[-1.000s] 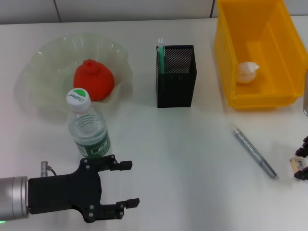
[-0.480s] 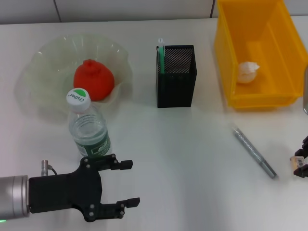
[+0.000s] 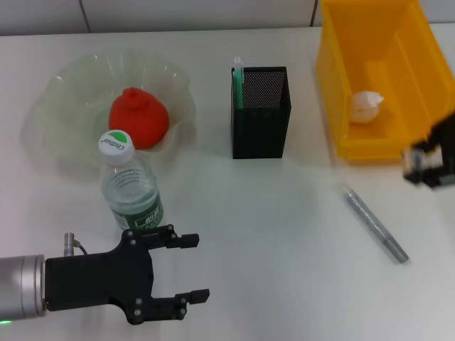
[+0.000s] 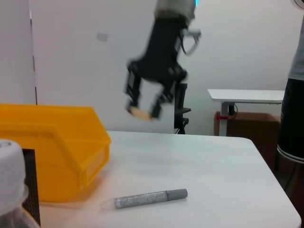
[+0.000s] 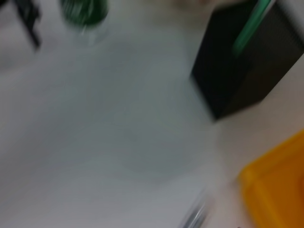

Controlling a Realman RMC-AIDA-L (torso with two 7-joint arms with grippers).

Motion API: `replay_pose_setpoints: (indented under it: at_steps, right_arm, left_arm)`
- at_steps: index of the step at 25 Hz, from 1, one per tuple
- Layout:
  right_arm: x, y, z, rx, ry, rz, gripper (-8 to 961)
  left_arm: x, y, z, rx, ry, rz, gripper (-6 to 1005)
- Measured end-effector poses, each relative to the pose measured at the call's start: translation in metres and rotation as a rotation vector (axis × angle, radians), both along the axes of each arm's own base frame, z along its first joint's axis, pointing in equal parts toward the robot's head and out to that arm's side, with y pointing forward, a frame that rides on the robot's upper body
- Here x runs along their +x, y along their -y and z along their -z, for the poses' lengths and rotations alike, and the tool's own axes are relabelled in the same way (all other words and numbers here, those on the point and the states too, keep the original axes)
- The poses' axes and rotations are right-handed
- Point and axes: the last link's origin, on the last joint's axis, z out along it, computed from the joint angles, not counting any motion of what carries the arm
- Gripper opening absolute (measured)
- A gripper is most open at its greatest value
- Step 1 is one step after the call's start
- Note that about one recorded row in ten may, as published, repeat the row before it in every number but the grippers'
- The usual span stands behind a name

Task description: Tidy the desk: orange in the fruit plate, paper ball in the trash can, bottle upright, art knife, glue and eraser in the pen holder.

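My right gripper (image 3: 425, 160) is shut on the small beige eraser (image 3: 411, 165) and holds it in the air in front of the yellow trash can (image 3: 334, 85). The left wrist view shows this gripper (image 4: 146, 107) well above the desk (image 3: 284, 234) with the eraser (image 4: 139, 112) between its fingers. The paper ball (image 3: 366, 106) lies in the trash can. The silver art knife (image 3: 375, 224) lies on the desk. The black mesh pen holder (image 3: 259, 114) holds a green stick (image 3: 238, 85). The orange (image 3: 138, 118) sits in the fruit plate (image 3: 71, 85). The bottle (image 3: 131, 188) stands upright. My left gripper (image 3: 190, 268) is open beside it.
The art knife (image 4: 149, 198) lies in front of the trash can (image 4: 52, 147). The right wrist view is blurred; it shows the pen holder (image 5: 251, 61), the bottle (image 5: 85, 12) and a corner of the trash can (image 5: 280, 190).
My right gripper has risen from the desk at the right edge with the eraser in it, towards the trash can. The left arm has barely moved.
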Motion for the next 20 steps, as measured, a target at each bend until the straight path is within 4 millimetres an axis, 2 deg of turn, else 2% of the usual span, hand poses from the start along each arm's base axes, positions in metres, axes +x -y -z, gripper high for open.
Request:
replay_pose_setpoints:
  at_steps: [1,2,3,5,6,9,10,11,14,15,18,20]
  right_arm:
    - [0.0,0.0,0.0,0.0,0.0,0.0,443]
    - [-0.014,-0.006,-0.005,0.084,-0.031,-0.012,443]
    - [-0.014,-0.006,-0.005,0.084,-0.031,-0.012,442]
    - [-0.032,-0.018,-0.007,0.196,-0.076,-0.041,442]
    - [-0.032,-0.018,-0.007,0.196,-0.076,-0.041,446]
    - [-0.045,-0.032,0.0,0.264,-0.117,-0.089,459]
    - [-0.053,-0.041,0.009,0.281,-0.14,-0.113,463]
    - [-0.053,-0.041,0.009,0.281,-0.14,-0.113,467]
    - [-0.061,-0.053,0.027,0.259,-0.153,-0.135,480]
    - [-0.065,-0.061,0.039,0.236,-0.156,-0.135,484]
    - [-0.066,-0.068,0.05,0.214,-0.156,-0.127,497]
    - [-0.065,-0.079,0.068,0.188,-0.152,-0.11,505]
  left_arm:
    - [0.0,0.0,0.0,0.0,0.0,0.0,743]
    - [0.0,0.0,0.0,0.0,0.0,0.001,743]
    - [0.0,-0.001,0.0,0.0,0.0,0.002,743]
    - [0.001,-0.001,0.0,0.0,0.0,0.003,743]
    - [0.001,-0.001,0.0,0.0,0.0,0.003,743]
    - [0.002,-0.003,0.0,0.002,-0.002,0.008,743]
    - [0.002,-0.003,0.0,0.002,-0.003,0.008,743]
    - [0.002,-0.003,0.0,0.002,-0.003,0.008,743]
    - [0.002,-0.004,0.0,0.004,-0.005,0.007,743]
    - [0.002,-0.004,0.0,0.004,-0.005,0.006,743]
    - [0.002,-0.004,0.0,0.004,-0.005,0.006,743]
    - [0.002,-0.004,0.0,0.004,-0.006,0.006,743]
